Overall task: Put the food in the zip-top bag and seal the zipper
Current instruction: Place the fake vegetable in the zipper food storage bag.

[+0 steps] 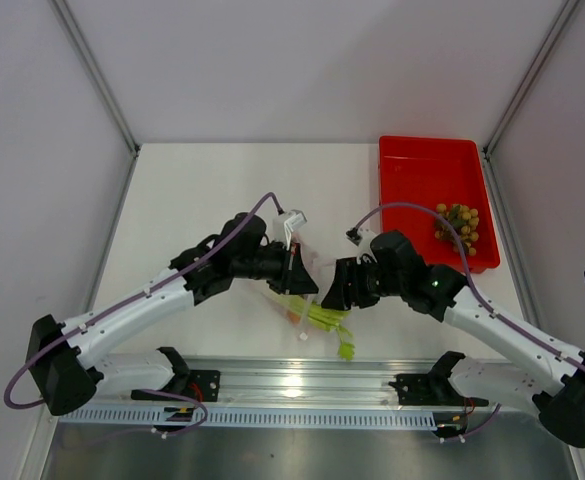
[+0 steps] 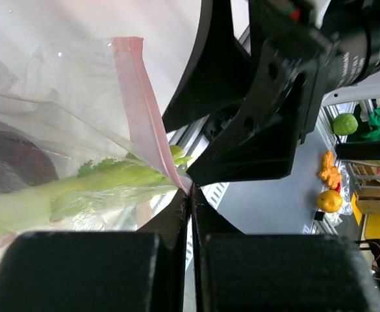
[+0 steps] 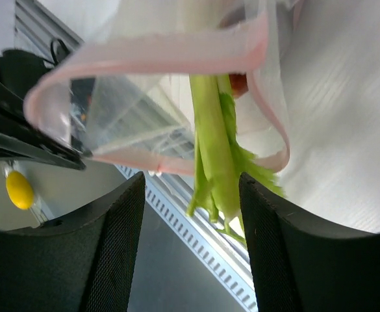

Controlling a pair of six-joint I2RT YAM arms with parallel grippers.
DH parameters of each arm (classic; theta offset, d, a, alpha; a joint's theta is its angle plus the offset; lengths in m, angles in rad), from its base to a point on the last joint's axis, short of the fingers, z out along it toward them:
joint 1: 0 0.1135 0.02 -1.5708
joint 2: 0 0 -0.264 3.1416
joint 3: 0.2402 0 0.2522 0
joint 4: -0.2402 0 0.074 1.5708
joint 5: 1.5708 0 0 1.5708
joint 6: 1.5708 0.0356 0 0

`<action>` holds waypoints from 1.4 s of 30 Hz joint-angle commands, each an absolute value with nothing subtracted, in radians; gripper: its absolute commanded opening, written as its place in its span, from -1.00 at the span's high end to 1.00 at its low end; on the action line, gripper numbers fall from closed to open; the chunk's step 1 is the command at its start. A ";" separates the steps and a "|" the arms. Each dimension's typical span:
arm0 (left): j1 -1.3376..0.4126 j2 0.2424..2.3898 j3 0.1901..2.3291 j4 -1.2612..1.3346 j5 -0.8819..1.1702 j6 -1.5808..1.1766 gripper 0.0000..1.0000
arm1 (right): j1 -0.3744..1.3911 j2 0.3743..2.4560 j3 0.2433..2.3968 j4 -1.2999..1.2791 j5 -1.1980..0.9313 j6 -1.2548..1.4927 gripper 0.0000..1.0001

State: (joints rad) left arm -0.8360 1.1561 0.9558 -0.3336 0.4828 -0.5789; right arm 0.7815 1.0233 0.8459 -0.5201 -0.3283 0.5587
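Note:
The clear zip-top bag (image 1: 309, 268) hangs between both grippers, its mouth open. My left gripper (image 1: 294, 268) (image 2: 191, 192) is shut on the end of the pink-red zipper strip (image 2: 136, 97). The leek-like stalk (image 1: 324, 320) (image 2: 79, 185) lies in the bag, and its green end pokes out of the mouth. The dark-red wedge (image 2: 8, 162) sits inside the bag. My right gripper (image 1: 332, 290) (image 3: 191, 188) is open at the bag's mouth (image 3: 151, 62), with the stalk's green end (image 3: 209, 136) between its fingers, untouched. The grapes (image 1: 459, 225) lie in the red tray.
The red tray (image 1: 412, 170) stands at the back right of the white table. A metal rail (image 1: 292, 385) runs along the near edge, below the bag. Enclosure walls stand left, right and behind.

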 commanded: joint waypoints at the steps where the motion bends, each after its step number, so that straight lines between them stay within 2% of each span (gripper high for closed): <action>1: -0.844 1.161 1.002 -0.299 0.505 -0.586 0.99 | 0.802 1.023 0.830 -0.578 -0.359 0.499 -0.22; 8: -0.844 1.155 1.019 -0.321 0.502 -0.583 0.99 | 0.830 1.101 0.772 -0.488 -0.379 0.502 -0.14; 15: -0.844 1.155 1.020 -0.325 0.508 -0.584 0.99 | 0.876 1.181 0.761 -0.411 -0.393 0.520 0.17; 19: -0.844 1.158 1.008 -0.314 0.514 -0.589 0.99 | 0.887 1.196 0.759 -0.355 -0.406 0.532 0.24; 22: -0.844 1.158 1.003 -0.313 0.517 -0.589 0.99 | 0.894 1.209 0.764 -0.328 -0.426 0.522 0.14; 24: -0.844 1.160 1.000 -0.311 0.522 -0.591 0.99 | 0.894 1.213 0.772 -0.322 -0.414 0.506 -0.07; 29: -0.844 1.151 0.989 -0.293 0.526 -0.600 0.99 | 0.896 1.271 0.765 -0.258 -0.420 0.506 -0.09; 32: -0.844 1.147 0.985 -0.282 0.535 -0.607 0.99 | 0.899 1.308 0.753 -0.221 -0.404 0.514 0.06; 35: -0.844 1.144 0.982 -0.282 0.534 -0.609 0.99 | 0.900 1.318 0.742 -0.206 -0.362 0.520 0.30; 40: -0.844 1.140 0.974 -0.287 0.520 -0.604 0.99 | 0.904 1.250 0.721 -0.198 -0.305 0.540 0.83; 42: -0.844 1.141 0.971 -0.285 0.506 -0.606 0.99 | 0.907 1.212 0.719 -0.215 -0.278 0.555 0.92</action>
